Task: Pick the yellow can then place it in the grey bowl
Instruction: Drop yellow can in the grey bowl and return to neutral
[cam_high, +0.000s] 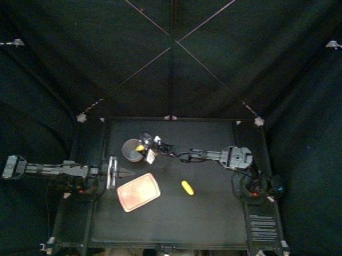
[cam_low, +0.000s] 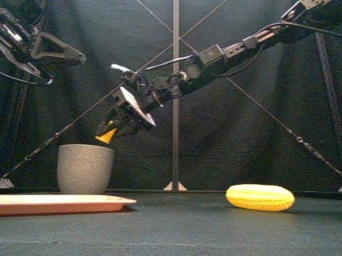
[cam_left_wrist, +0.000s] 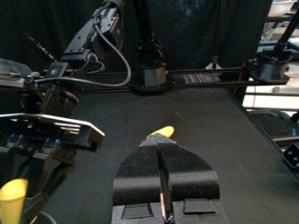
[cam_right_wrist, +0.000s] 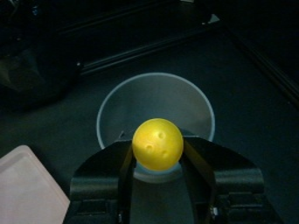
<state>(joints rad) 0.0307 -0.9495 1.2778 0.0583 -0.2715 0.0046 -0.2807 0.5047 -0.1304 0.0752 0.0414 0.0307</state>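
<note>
My right gripper (cam_low: 120, 120) is shut on the yellow can (cam_low: 107, 133) and holds it tilted just above the mouth of the tall grey speckled cup (cam_low: 84, 168). In the right wrist view the can's round yellow end (cam_right_wrist: 156, 144) sits between the jaws, with the cup's open rim (cam_right_wrist: 117, 92) right behind it. From above, the right arm reaches across to the cup (cam_high: 130, 150) at the table's back left. My left gripper (cam_left_wrist: 170, 179) is shut and holds nothing; it rests raised at the left side.
A flat pink tray (cam_high: 138, 191) lies in front of the cup, near the table's middle left. A yellow corn toy (cam_low: 259, 197) lies on the table to the right of the tray, also seen as the corn toy (cam_high: 189, 187) from above.
</note>
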